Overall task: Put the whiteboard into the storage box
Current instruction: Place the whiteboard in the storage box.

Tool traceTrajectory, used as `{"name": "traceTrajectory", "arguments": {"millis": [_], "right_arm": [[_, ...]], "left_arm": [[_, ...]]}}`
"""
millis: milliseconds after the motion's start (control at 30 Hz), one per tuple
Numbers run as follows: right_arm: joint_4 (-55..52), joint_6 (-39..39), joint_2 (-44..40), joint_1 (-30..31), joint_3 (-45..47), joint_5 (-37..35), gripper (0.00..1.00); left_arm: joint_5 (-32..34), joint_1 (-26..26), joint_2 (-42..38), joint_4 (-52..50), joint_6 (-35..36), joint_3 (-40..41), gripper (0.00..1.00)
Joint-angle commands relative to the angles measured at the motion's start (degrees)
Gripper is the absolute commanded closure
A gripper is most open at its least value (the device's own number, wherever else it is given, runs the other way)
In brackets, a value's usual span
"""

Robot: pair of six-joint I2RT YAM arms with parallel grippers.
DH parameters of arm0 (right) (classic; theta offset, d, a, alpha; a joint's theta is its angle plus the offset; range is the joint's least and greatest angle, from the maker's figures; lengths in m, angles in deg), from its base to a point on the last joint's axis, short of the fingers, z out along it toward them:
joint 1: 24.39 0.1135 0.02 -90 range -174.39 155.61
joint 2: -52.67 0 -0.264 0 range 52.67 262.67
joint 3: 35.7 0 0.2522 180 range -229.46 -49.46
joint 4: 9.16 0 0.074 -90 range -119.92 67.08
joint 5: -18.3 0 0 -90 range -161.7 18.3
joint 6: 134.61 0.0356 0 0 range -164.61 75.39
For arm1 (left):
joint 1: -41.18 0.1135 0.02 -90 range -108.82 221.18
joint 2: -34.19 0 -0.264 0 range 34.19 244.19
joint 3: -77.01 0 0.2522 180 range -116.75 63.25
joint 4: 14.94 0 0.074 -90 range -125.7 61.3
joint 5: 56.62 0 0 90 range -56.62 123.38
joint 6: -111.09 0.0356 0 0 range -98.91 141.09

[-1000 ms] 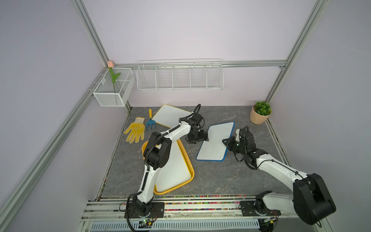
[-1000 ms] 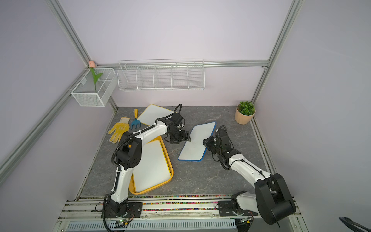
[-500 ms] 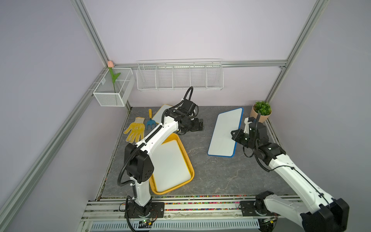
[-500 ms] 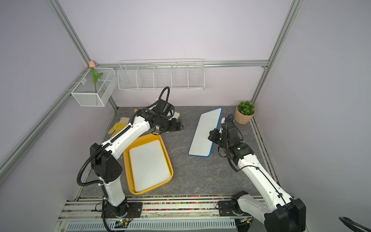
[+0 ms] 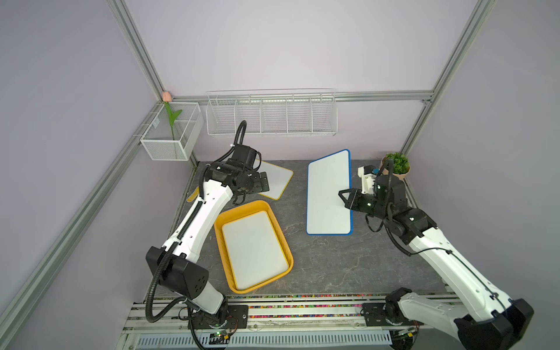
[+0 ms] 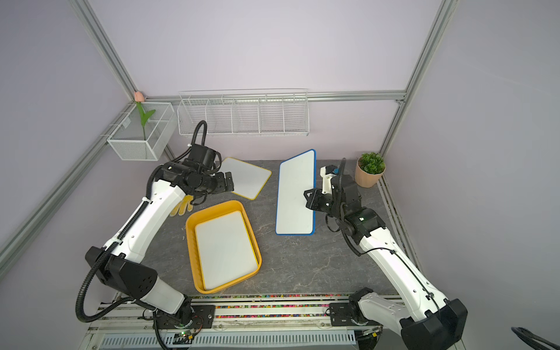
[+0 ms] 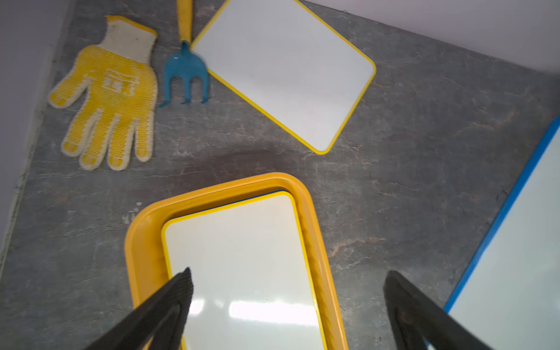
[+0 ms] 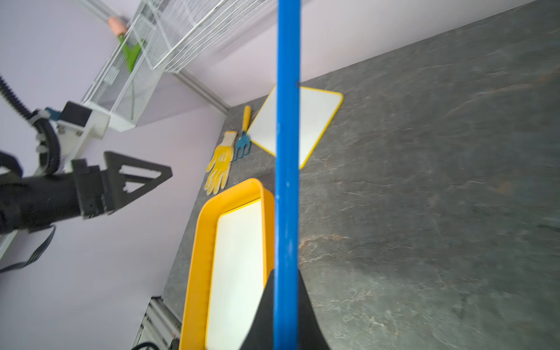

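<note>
Nearest you, the storage box (image 5: 242,209) sits on the grey table (image 5: 333,266), a little left of centre, its long sides running away from you. A yellow-framed whiteboard (image 5: 254,250) lies flat inside it. In the left wrist view you can make out a thin blue edge showing under that board's far end.

To the right of the box and apart from it, you have the blue-framed whiteboard (image 5: 328,194) in the right gripper (image 5: 345,198). Its jaws are clamped on the middle of the board's right long edge. In the right wrist view the blue frame runs edge-on straight out between the fingers. The board is tilted, white face up toward the top cameras, with its far end raised in front of the back wall. You cannot tell whether its near edge touches the table.

The left gripper (image 5: 263,181) hangs in the air beyond the far end of the box, jaws spread wide and holding nothing.

Past it, a second yellow-framed whiteboard (image 5: 280,178) lies flat on the table at an angle. Just beside its left corner you see a small blue rake (image 7: 186,72) with a yellow handle, then a yellow glove (image 7: 106,97).

In the far right corner stands a potted plant (image 5: 397,163). On the back wall hangs a white wire rack (image 5: 271,116), and left of it a mesh basket (image 5: 171,136) holding a tulip (image 5: 166,97).
</note>
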Motion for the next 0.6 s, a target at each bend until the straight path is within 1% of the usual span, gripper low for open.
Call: {"name": "traceTrajectory", "arguments": {"millis": [0,233,400,567], "right_arm": [[9.02,1.27,2.49,4.55,-3.43,4.05,0.94],[14.45,5.84,11.08,13.09,-6.45,5.14,0.94],[16.48,10.07,16.32,17.08,-6.86,6.36,0.94],[18.62,14.16,20.51,20.81,-6.48,6.30,0.94]], "left_arm": [[1.62,3.98,-1.36,-2.86,0.33,3.06,0.01],[-1.04,11.19,-2.87,0.01,1.10,6.77,0.01],[-0.17,12.79,-2.25,0.95,2.58,8.28,0.01],[-2.16,14.27,-0.88,1.81,3.00,9.36,0.01]]}}
